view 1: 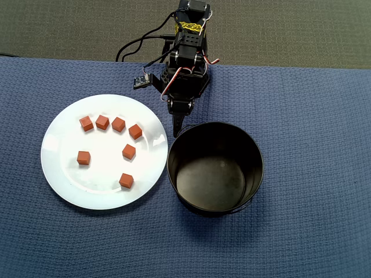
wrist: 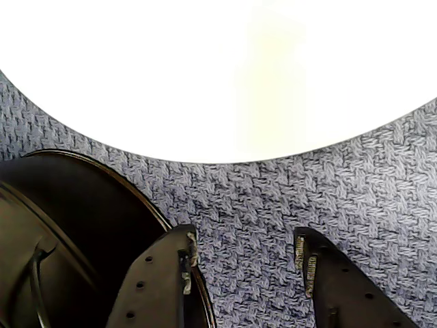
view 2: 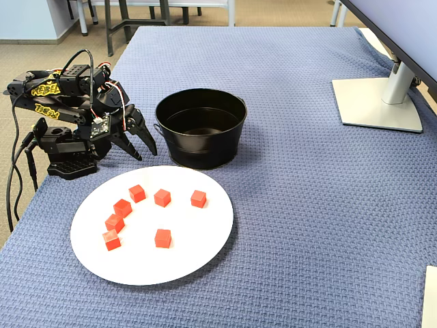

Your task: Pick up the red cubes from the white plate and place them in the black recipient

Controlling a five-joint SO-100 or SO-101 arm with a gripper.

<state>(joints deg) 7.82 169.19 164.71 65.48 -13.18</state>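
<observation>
Several small red cubes [view 1: 128, 152] [view 2: 162, 197] lie spread over the white plate [view 1: 64, 145] [view 2: 194, 239], which washes out to a bright white shape [wrist: 218, 68] across the top of the wrist view. The black recipient [view 1: 215, 174] [view 2: 201, 147] [wrist: 82, 219] stands just beside the plate and shows nothing inside. My gripper [view 1: 175, 131] [view 2: 147, 154] [wrist: 244, 239] hangs low over the blue cloth in the gap between plate and pot. It is open, and only cloth shows between its fingers [wrist: 171, 280].
The arm's base [view 2: 65, 160] sits at the table's edge behind the plate. A blue woven cloth [view 1: 313, 145] covers the table. A monitor stand [view 2: 375, 102] occupies the far right corner in the fixed view. Cables [view 1: 136, 43] trail off behind the arm.
</observation>
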